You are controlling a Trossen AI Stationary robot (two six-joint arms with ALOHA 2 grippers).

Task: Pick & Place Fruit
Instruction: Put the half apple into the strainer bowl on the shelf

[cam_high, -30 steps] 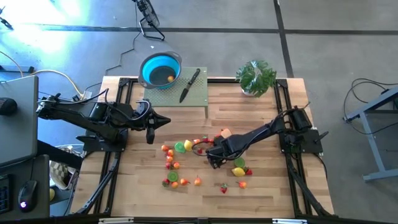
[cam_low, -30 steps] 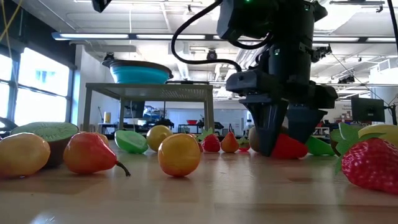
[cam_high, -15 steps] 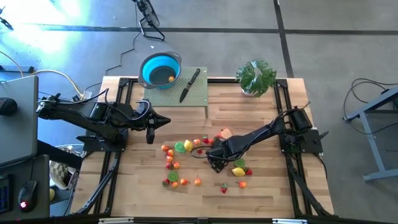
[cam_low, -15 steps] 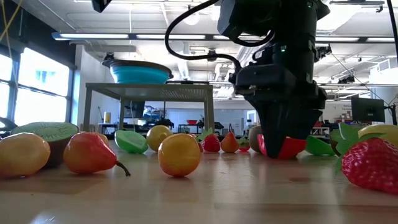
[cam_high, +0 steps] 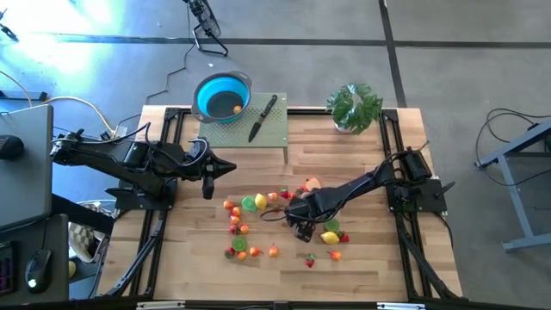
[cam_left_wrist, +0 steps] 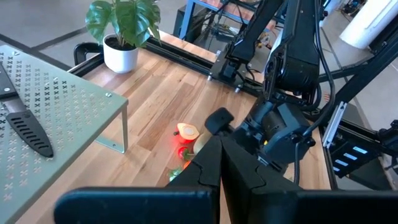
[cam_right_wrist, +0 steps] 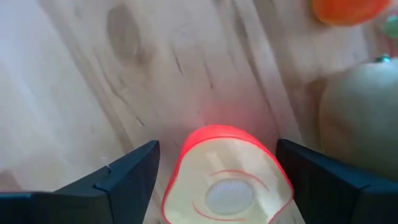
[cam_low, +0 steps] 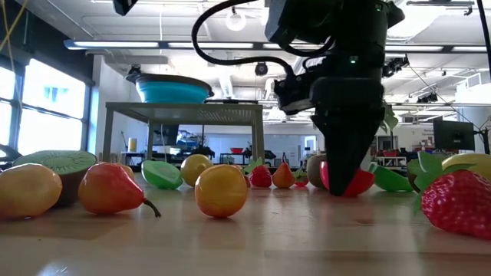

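Small toy fruit pieces lie scattered on the wooden table, among them a yellow one and an orange one. A red halved fruit rests on the table with its pale cut face up. My right gripper points down over it, open, one finger on each side; I see no plain touch. In the low view the right gripper stands in front of the red half. My left gripper hovers shut above the table's left part.
A blue bowl stands on a green perforated stand at the far edge, beside a black-handled knife. A potted plant is at the far right. A pale round fruit lies close to the right gripper.
My right gripper has rolled about its own downward axis while staying over the red half: in the low view its two fingers stood side by side, now they line up one behind the other. The red half has stayed on the table.
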